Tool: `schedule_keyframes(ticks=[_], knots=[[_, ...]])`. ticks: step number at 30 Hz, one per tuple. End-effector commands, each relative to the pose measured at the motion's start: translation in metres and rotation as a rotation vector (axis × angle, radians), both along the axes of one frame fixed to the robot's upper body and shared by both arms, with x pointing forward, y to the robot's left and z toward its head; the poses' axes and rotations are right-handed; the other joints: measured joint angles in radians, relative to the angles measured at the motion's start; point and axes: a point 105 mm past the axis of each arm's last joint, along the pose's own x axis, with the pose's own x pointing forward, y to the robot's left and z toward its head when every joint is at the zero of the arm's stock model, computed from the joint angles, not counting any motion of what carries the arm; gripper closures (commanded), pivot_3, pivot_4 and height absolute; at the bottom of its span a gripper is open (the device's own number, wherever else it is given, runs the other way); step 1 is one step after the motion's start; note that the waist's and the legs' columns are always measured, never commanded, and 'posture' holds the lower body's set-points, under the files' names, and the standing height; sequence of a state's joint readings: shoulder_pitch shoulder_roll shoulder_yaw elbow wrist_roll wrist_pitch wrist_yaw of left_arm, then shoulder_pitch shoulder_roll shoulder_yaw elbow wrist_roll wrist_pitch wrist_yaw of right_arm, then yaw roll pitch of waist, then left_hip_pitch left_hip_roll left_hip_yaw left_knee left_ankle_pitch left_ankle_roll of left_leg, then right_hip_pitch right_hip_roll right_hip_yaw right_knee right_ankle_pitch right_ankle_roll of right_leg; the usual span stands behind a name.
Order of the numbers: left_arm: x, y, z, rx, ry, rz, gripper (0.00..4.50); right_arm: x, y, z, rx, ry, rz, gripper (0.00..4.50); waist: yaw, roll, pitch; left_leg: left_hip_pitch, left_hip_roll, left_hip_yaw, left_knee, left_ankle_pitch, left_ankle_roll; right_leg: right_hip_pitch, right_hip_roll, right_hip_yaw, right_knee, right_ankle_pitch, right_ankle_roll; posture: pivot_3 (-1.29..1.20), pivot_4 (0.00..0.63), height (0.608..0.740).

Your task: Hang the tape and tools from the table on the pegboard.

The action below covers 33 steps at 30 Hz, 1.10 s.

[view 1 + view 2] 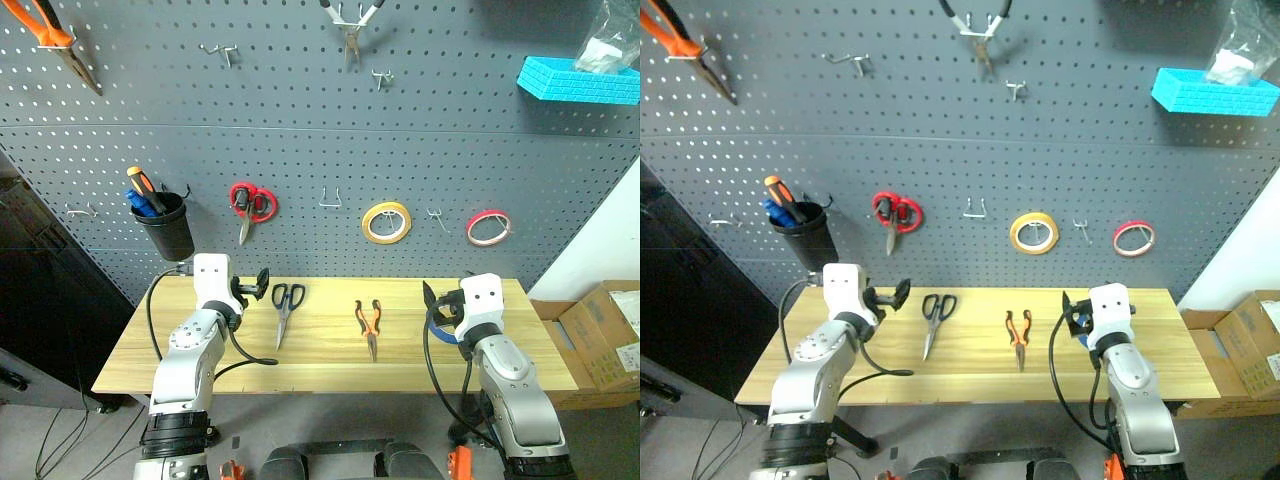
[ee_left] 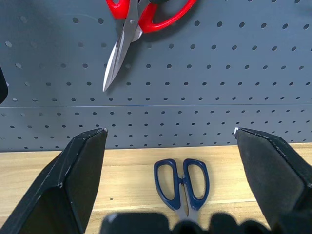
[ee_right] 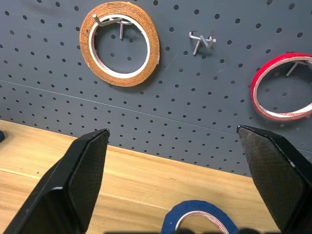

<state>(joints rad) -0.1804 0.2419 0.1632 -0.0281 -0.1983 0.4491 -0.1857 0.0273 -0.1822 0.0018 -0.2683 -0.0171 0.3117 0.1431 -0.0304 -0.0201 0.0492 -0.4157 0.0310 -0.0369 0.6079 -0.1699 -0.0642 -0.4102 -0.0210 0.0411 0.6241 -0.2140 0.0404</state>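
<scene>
1. The blue tape (image 3: 200,217) lies flat on the bench (image 1: 330,345), right under the right gripper (image 3: 173,161). Its fingers are wide apart and hold nothing.
2. The dark scissors (image 1: 285,310) lie on the bench just beside the left gripper (image 1: 255,285). Its fingers are wide apart too, and empty.
3. The small pliers (image 1: 369,325) lie in the middle of the bench, between the two arms. I cannot spot the slim red screwdriver.
4. The tape looks light and a bit bendy. I think it is best to pinch one side of the ring, so the hole stays free for a hook.
5. The scissors and pliers look hard, smooth and heavier. I would grab them near the middle joint, so the handle loops stay free.
6. Bare hooks (image 1: 331,200) wait on the pegboard (image 1: 300,110), between the red scissors (image 1: 250,205) and the yellow roll (image 1: 386,222).
</scene>
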Motion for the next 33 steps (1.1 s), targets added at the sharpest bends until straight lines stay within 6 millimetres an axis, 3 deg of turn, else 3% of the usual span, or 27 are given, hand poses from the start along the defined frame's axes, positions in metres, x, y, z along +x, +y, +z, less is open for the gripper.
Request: schedule_keyframes(ticks=[1,8,11,17,21,25,28,33], knots=[[0.004,-0.003,0.02,0.0,-0.076,-0.008,0.03,0.001,0.0,0.014,0.005,-0.049,0.007,0.0,0.0,0.0,0.0,0.0,0.0,0.0,0.0,0.0,0.0,0.0,0.0,0.0,0.0,0.0,0.0,0.06,0.0,0.74],[0.003,-0.006,0.019,-0.018,-0.057,-0.023,0.03,-0.003,-0.004,0.011,0.013,-0.018,-0.008,0.0,0.0,0.0,0.0,0.0,0.0,0.0,0.0,0.0,0.0,0.001,0.0,0.0,0.0,0.0,0.0,0.05,0.003,0.74],[0.008,-0.021,0.026,-0.026,-0.056,-0.103,0.03,-0.005,-0.008,0.011,0.027,0.013,-0.017,0.0,0.001,-0.001,0.005,0.0,0.0,0.0,0.0,0.0,0.0,-0.001,0.0,0.0,0.0,0.0,0.0,0.05,0.034,0.74],[0.025,-0.085,0.059,-0.06,-0.09,-0.385,0.03,-0.002,-0.013,0.016,-0.054,0.089,0.106,0.0,0.003,0.001,0.042,-0.001,0.0,-0.001,0.001,0.0,0.0,0.0,-0.001,-0.001,-0.007,0.0,0.0,0.04,0.104,0.74],[0.024,-0.13,0.067,-0.135,-0.056,-0.572,0.03,0.004,-0.018,0.014,-0.12,0.171,0.197,0.0,0.001,0.001,0.068,-0.002,-0.001,0.003,0.002,-0.002,0.004,0.005,-0.003,0.0,-0.013,0.0,0.0,0.02,0.162,0.74],[0.004,-0.184,0.052,-0.271,0.099,-0.789,0.03,0.011,-0.028,-0.007,-0.213,0.318,0.304,0.0,-0.001,-0.005,0.101,-0.002,0.0,0.005,0.002,0.002,0.013,0.004,-0.002,0.003,-0.011,0.0,0.0,0.0,0.199,0.74],[-0.023,-0.219,0.037,-0.311,0.226,-0.954,0.03,0.014,-0.037,-0.025,-0.224,0.44,0.395,0.0,0.0,-0.006,0.127,-0.004,-0.001,0.007,0.001,-0.003,0.02,0.002,-0.001,0.005,-0.007,-0.001,0.003,-0.02,0.246,0.74],[-0.024,-0.236,0.018,-0.271,0.28,-0.913,0.03,0.03,-0.05,-0.033,-0.222,0.496,0.413,0.0,-0.004,-0.006,0.179,-0.006,-0.001,0.006,0.003,-0.011,0.033,-0.003,0.0,0.007,0.006,-0.01,0.009,-0.03,0.296,0.74]])
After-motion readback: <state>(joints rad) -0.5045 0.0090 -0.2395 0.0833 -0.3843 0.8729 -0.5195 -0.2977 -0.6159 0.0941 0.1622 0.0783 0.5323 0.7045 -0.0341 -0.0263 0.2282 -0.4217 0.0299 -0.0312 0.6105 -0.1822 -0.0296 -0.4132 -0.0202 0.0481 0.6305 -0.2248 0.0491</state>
